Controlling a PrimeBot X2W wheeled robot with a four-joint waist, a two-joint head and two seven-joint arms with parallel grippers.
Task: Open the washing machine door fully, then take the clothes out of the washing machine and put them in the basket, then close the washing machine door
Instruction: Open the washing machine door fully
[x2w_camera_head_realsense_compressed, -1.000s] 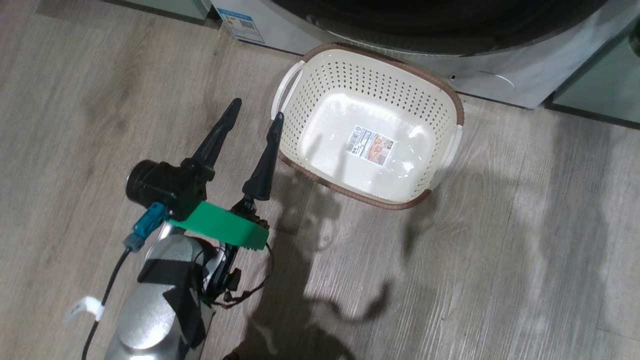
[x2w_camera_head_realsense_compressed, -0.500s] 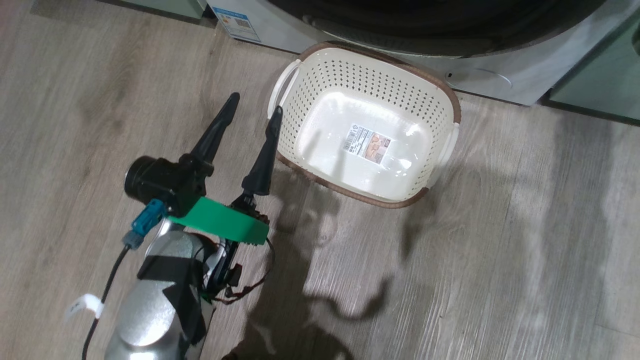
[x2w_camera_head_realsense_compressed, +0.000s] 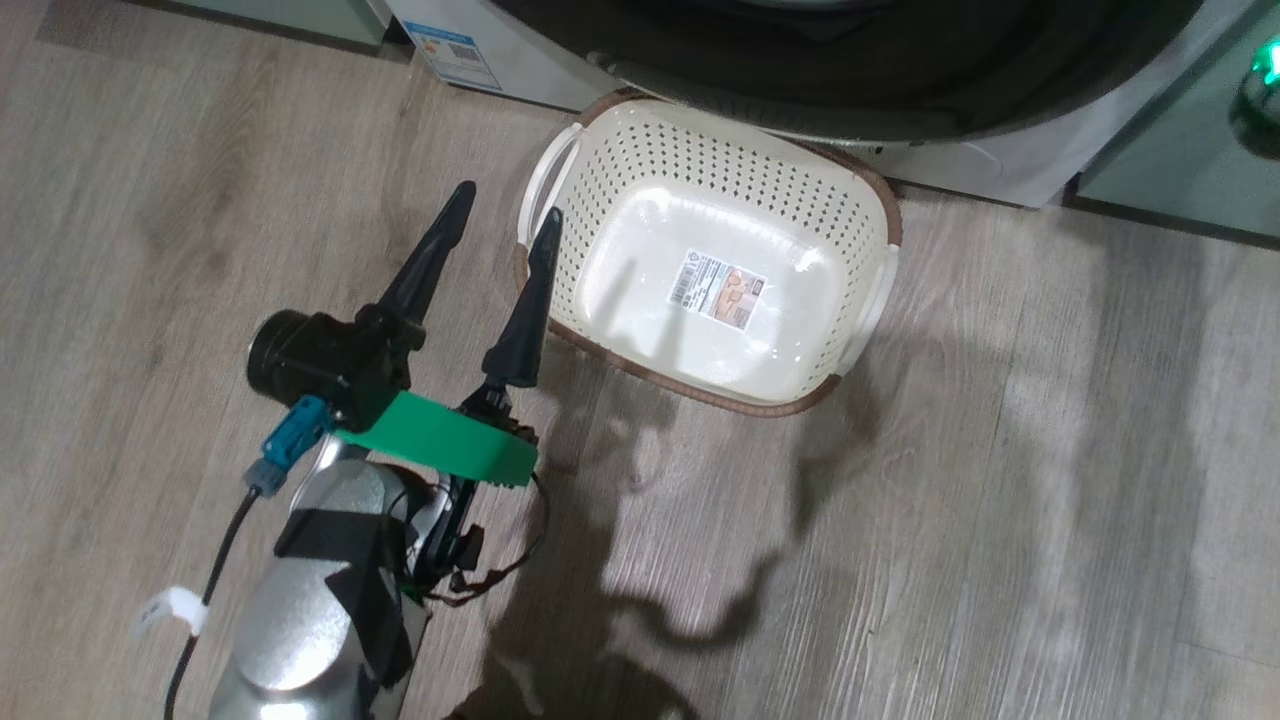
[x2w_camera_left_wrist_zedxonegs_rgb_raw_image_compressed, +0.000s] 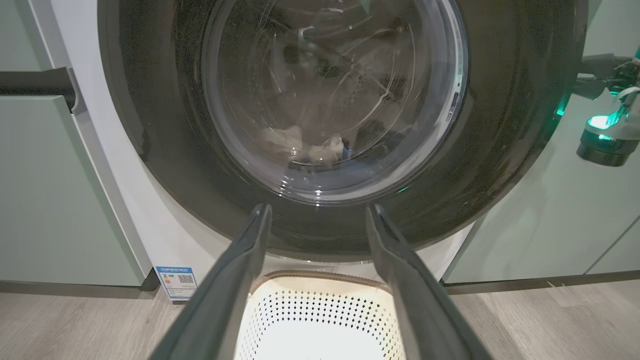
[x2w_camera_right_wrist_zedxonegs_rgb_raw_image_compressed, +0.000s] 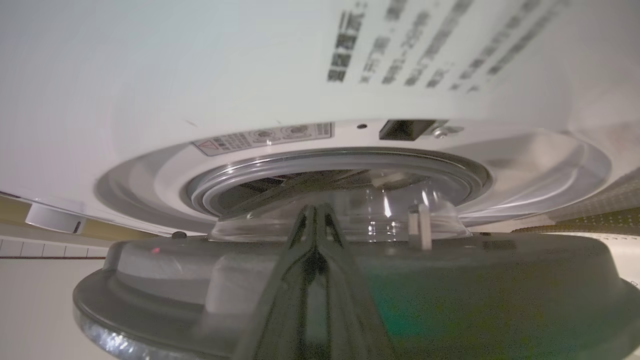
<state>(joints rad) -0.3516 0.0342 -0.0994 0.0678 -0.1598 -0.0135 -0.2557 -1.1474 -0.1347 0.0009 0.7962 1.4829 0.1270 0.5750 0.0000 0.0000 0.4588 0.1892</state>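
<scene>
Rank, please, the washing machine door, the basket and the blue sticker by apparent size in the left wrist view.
1. washing machine door, largest by far
2. basket, partly cut off at the bottom edge
3. blue sticker, smallest

Ends at the left end effector (x2w_camera_head_realsense_compressed: 509, 203) in two long matte black fingers (x2w_camera_head_realsense_compressed: 425, 270), broad at the root and tapering to thin tips. Carries a black cylindrical camera housing (x2w_camera_head_realsense_compressed: 290, 355) beside a flat, bright green bracket (x2w_camera_head_realsense_compressed: 440, 450). Plugs in through a teal-blue connector (x2w_camera_head_realsense_compressed: 293, 445) on a black cable (x2w_camera_head_realsense_compressed: 205, 620) tagged with a white label (x2w_camera_head_realsense_compressed: 170, 612). Wraps the rounded silver forearm (x2w_camera_head_realsense_compressed: 290, 640) in black tape (x2w_camera_head_realsense_compressed: 345, 575); trails thin reddish wires (x2w_camera_head_realsense_compressed: 500, 575). Looks dark grey and smooth up close on the right end effector (x2w_camera_right_wrist_zedxonegs_rgb_raw_image_compressed: 314, 212).
</scene>
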